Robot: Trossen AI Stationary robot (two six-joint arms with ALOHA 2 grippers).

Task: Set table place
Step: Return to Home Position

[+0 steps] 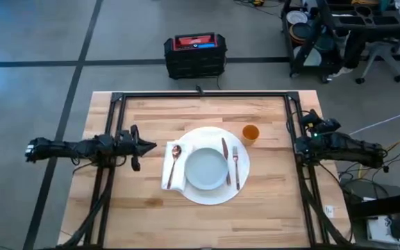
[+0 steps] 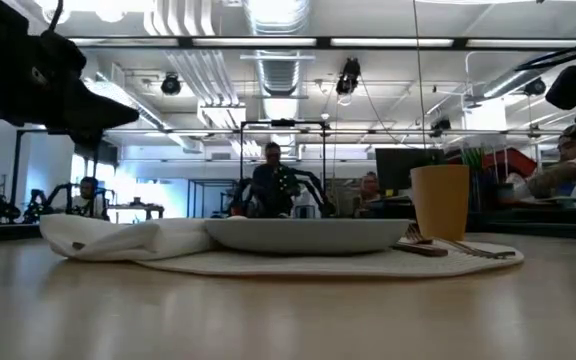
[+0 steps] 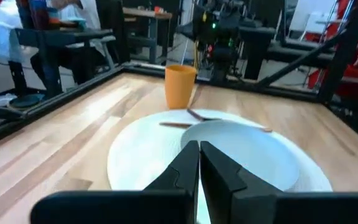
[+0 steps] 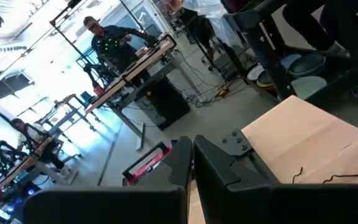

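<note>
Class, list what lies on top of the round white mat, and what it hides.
On the mat lie the plate, knife and fork; the napkin, carrying a spoon, overlaps its left edge. The mat beneath them is covered, so nothing can be seen there.

From my station I saw the light-wood table (image 1: 151, 208), with its black frame rail (image 1: 200, 95) running round the top. A large round white mat (image 1: 210, 196) lay flat near the middle. An orange cup (image 1: 251, 133) stood upright on the bare wood, just beside the mat's far right edge. A white napkin (image 1: 181, 177) lay at the mat's left side, partly overlapping it.
</note>
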